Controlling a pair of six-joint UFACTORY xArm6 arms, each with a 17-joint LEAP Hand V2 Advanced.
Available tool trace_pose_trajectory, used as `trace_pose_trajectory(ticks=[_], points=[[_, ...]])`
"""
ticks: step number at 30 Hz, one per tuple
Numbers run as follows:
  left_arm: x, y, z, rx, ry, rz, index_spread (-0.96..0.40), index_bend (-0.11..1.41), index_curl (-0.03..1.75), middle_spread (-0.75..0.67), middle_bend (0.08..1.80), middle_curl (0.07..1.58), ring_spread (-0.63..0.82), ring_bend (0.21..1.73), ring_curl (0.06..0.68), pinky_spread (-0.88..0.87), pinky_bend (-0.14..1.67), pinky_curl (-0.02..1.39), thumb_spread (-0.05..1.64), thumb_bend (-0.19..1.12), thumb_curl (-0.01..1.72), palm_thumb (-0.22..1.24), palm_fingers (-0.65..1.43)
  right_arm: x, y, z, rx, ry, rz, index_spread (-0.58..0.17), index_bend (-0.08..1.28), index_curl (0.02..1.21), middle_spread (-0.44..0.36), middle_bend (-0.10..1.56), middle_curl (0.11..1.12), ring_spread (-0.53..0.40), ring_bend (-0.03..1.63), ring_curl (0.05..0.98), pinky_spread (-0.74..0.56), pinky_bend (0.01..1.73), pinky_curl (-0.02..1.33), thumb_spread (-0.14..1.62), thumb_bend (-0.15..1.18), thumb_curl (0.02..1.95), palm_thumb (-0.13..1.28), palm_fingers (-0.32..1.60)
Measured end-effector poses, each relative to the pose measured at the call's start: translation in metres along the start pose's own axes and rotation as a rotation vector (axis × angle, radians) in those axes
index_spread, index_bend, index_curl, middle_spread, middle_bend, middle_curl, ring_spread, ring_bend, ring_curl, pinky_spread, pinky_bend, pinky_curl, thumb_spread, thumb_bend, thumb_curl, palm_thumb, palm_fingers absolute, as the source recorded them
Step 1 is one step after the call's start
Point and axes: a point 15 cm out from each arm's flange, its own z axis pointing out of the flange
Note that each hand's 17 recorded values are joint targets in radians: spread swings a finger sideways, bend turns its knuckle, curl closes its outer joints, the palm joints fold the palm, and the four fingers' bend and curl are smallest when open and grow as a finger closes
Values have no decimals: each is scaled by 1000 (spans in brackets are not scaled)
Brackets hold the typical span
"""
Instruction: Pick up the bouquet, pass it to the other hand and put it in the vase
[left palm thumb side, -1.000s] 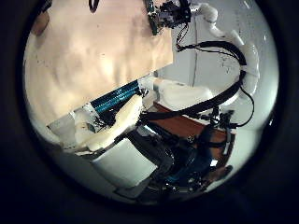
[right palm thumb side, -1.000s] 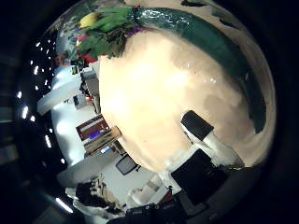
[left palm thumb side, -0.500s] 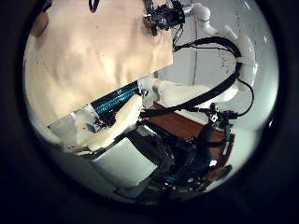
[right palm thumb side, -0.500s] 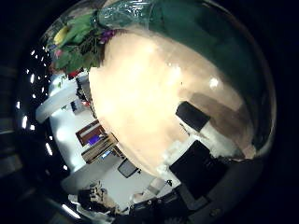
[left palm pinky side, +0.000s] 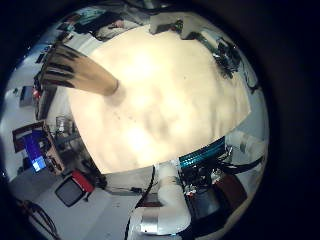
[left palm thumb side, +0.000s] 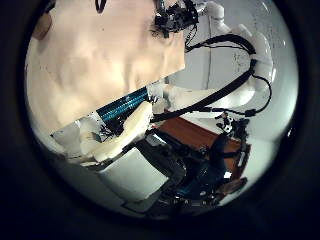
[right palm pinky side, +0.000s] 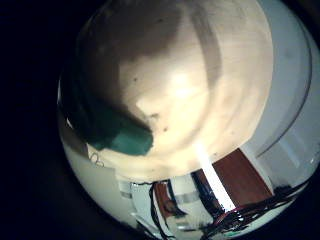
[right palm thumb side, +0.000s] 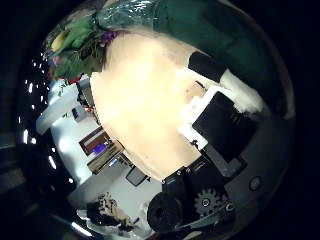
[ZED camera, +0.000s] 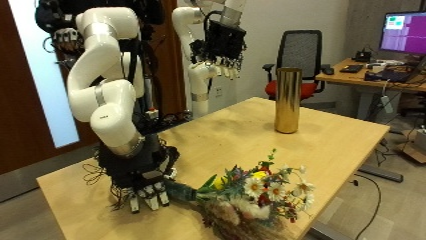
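The bouquet (ZED camera: 253, 195) lies on the table (ZED camera: 226, 135) at its near edge, blooms toward the vase side, its lower part cut off by the outside view's bottom edge. The stem end points at the right hand (ZED camera: 144, 185), which is down at the table just beside it. Its fingers (ZED camera: 149, 197) hang fairly straight and loose toward the tabletop; whether any of them touches the stems is hard to make out, since the wrapped stem end merges with the dark fingers. In the right thumb side palm view the bouquet (right palm thumb side: 85, 45) fills the rim close to the palm, the wrap (right palm thumb side: 170, 20) a dark green sweep beside the hand's own black and white parts. The right little finger side view shows the table (right palm pinky side: 190, 90) and one dark green patch, too blurred to name.

Farther back the vase (ZED camera: 288, 99), a tall gold cylinder, stands upright on the table, well apart from the bouquet. It also shows in the left little finger side view (left palm pinky side: 85, 72).

Farthest, the left hand (ZED camera: 217, 48) hangs high above the table's far side, fingers relaxed and pointing down, holding nothing.
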Motion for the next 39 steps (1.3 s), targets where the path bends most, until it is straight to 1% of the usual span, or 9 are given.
trace_pose_trajectory(ticks=[3,6,7,9,14,15,21,32,39], points=[[1,0,0,1,2,1,132,193,425,282,207,341,513,376,198,483,173,207,973,-27,302,460,236,2,3,-4,3,19,-7,-308,395,515,-197,690,530,-275,921,377,-439,754,294,876,-26,498,862,1235],[0,0,-1,5,-1,0,128,194,426,282,206,341,517,377,198,483,173,207,973,-27,302,460,236,4,4,-10,15,27,-12,-323,608,596,-196,864,588,-265,1018,422,-518,826,330,848,-10,515,903,1491],[1,1,-2,8,-2,0,126,195,426,282,205,341,517,376,198,483,172,207,973,-27,302,460,237,5,5,-15,23,20,-13,-323,658,616,-194,904,603,-260,1044,434,-518,860,345,846,-8,520,922,1478],[1,1,-2,8,1,1,125,195,426,282,205,341,518,375,198,483,172,206,973,-27,302,460,237,8,4,-26,51,7,-10,-312,838,706,-190,1048,668,-252,1157,494,-438,1109,451,849,44,568,1062,1373],[0,2,-2,8,-1,-2,123,195,427,281,204,343,513,376,196,483,171,204,973,-27,302,460,240,17,9,-66,149,-17,-16,-286,993,791,-179,1179,729,-237,1290,572,-325,1303,570,826,50,631,1159,1210],[0,1,-2,10,-1,-2,123,195,427,281,204,344,512,377,195,483,171,204,973,-27,302,460,241,17,12,-74,166,-19,-30,-279,1029,813,-172,1209,747,-227,1336,595,-292,1332,607,740,49,671,1202,1161],[0,0,-2,12,3,-7,119,198,432,278,199,344,509,377,196,478,171,203,973,-27,302,460,245,-13,41,-124,261,-131,-134,-256,1088,846,-159,1260,780,-209,1388,632,-236,1340,682,553,12,761,1242,1110],[-6,-12,-3,51,39,-38,109,204,442,259,207,347,496,376,194,467,165,197,984,-27,297,440,265,-36,116,-188,313,-346,-305,-233,1118,856,-142,1280,795,-197,1412,645,-204,1273,785,338,-11,868,1231,1101],[2,-28,-11,114,199,-17,78,228,455,204,241,355,456,383,193,446,163,182,996,-33,291,405,327,-53,160,-216,322,-528,-475,-230,1120,857,-139,1278,797,-193,1424,645,-206,1221,848,265,-13,901,1228,1103]])
